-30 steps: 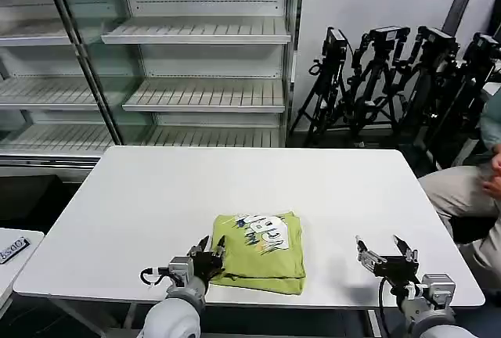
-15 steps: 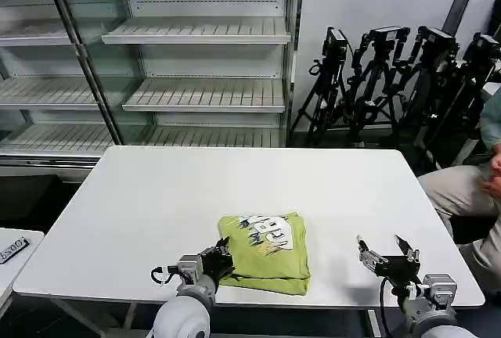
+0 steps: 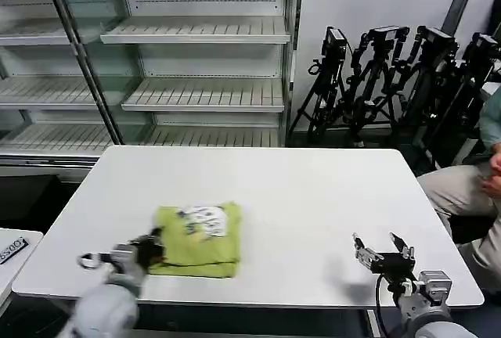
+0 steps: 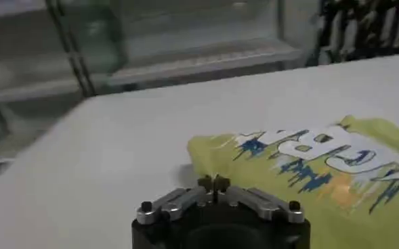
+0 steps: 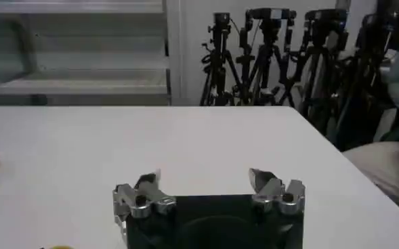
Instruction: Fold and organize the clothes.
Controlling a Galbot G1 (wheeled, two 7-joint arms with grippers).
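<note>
Dragged leftward since a moment ago, the folded shirt (image 3: 196,230) now lies on the table's (image 3: 297,189) front left, left gripper (image 3: 149,250) pinched on its edge; right gripper (image 3: 383,253) hovers wide open, front right.

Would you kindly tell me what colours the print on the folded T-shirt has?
White with blue and a little orange, on the lime T-shirt; the left wrist view shows it best.
</note>
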